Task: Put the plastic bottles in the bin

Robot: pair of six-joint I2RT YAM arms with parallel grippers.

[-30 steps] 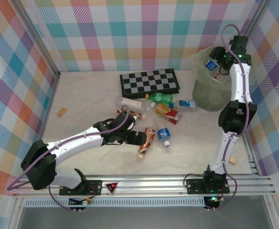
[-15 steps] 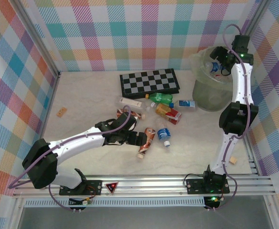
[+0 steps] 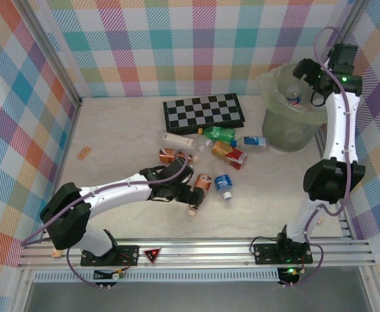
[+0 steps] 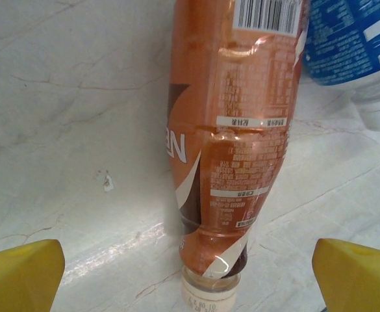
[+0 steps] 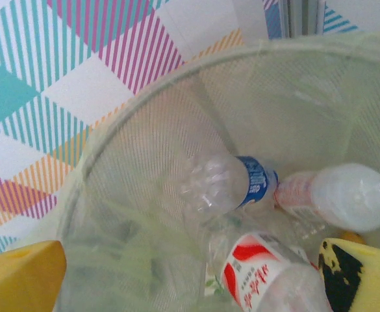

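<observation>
Your right gripper [image 5: 190, 286], jaws apart, hung over the round pale-green lined bin [image 5: 138, 123]; three clear plastic bottles [image 5: 232, 182] lay below it. Your left gripper [image 4: 190, 279], also apart, straddled a brown-labelled bottle [image 4: 235, 130]; about six more bottles [image 3: 223, 184] waited beyond it.

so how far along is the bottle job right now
Done: at least three bottles lie in the bin, a blue-labelled bottle and a red-labelled bottle among them; the open right gripper above it is empty. In hand: the open left gripper straddles the orange-brown bottle on the table, not yet clamped. Left: that one plus the cluster near the checkerboard, including the green bottle.
</observation>
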